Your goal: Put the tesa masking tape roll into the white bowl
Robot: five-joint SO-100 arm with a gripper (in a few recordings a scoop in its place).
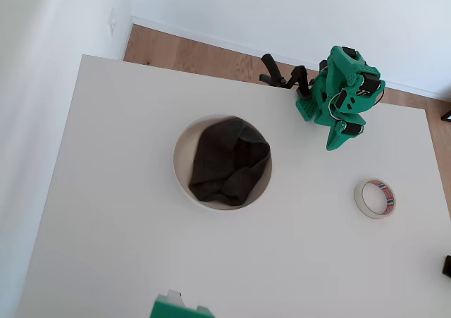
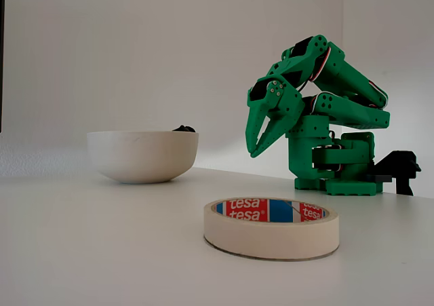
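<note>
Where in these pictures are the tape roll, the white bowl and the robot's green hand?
tape roll (image 1: 374, 198): overhead view, on its cream ring.
white bowl (image 2: 142, 155): fixed view, on its outer wall.
hand (image 2: 255, 150): fixed view, at the tips of its fingers, which point down above the table.

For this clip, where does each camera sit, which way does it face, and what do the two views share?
Overhead view: above the table, looking down; shows the folded green arm at the far edge, its gripper, the white bowl holding a dark cloth, and the tape roll lying flat.
Fixed view: near tabletop height, looking level across the tape roll towards the bowl and arm; gripper points down.
Shared: arm, bowl, tape roll, table.
</note>
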